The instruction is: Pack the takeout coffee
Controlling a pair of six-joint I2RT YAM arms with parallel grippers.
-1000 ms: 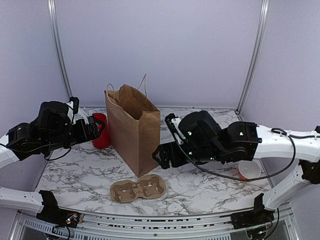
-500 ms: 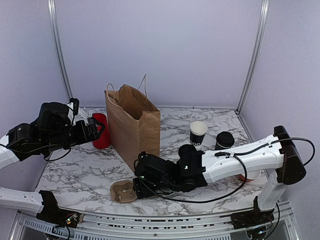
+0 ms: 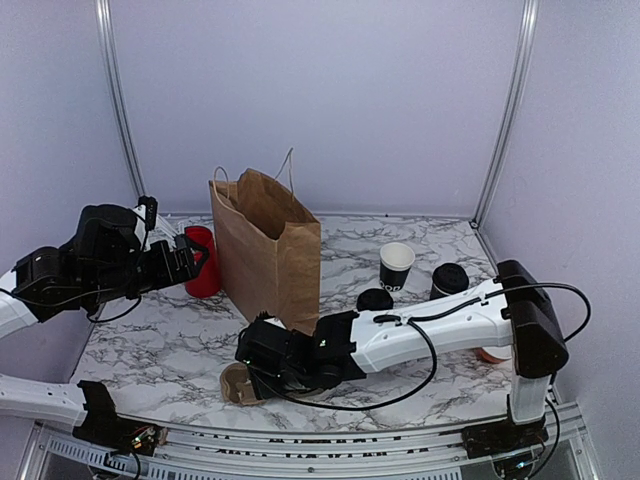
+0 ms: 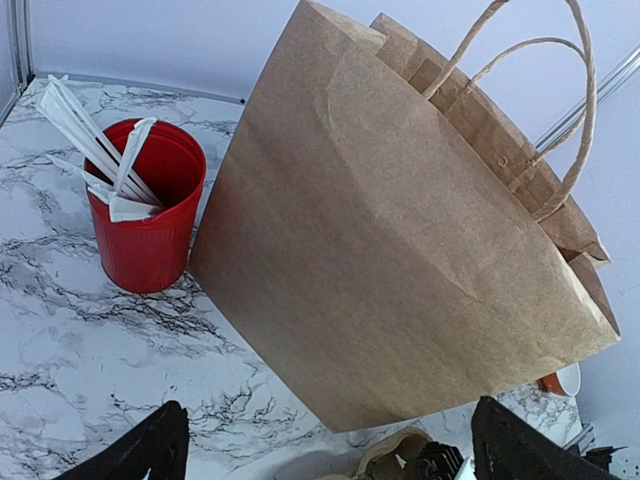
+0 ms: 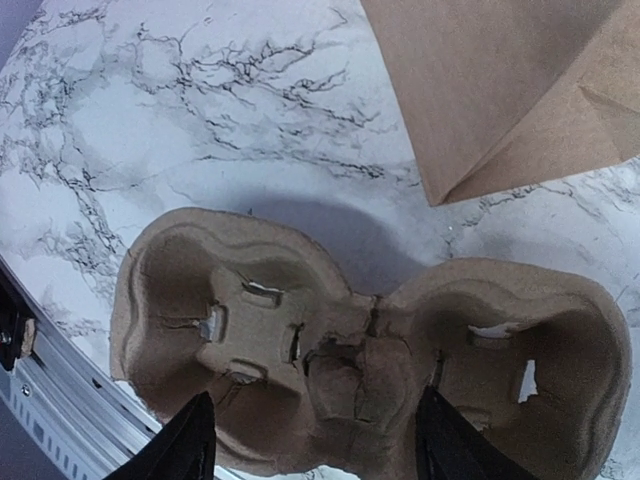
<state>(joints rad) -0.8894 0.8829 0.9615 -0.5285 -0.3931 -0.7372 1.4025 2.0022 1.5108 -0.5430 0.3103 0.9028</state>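
Two small black paper cups stand at the back right. One has a black lid [image 3: 449, 279]; the other [image 3: 396, 266] shows its white inside, and a loose black lid [image 3: 375, 299] lies in front of it. My right gripper [image 3: 255, 375] reaches far left and hangs low over the brown cardboard cup carrier [image 5: 350, 350] near the front edge. It [image 5: 315, 445] is open, a finger on each side of the carrier's middle bridge, holding nothing. My left gripper [image 3: 195, 258] is open by the red cup [image 4: 148, 215], facing the paper bag [image 4: 400, 230].
The brown paper bag [image 3: 268, 250] stands upright at centre left, just behind the carrier [image 3: 237, 385]. White sticks fill the red cup [image 3: 203, 258] to its left. An orange bowl [image 3: 493, 353] sits at the right, mostly behind my right arm. The table's front rail [image 5: 40, 390] runs close to the carrier.
My right arm swung down and left from the table's middle to the carrier, uncovering the two cups and the loose lid. Its jaws have narrowed. The left arm stayed still.
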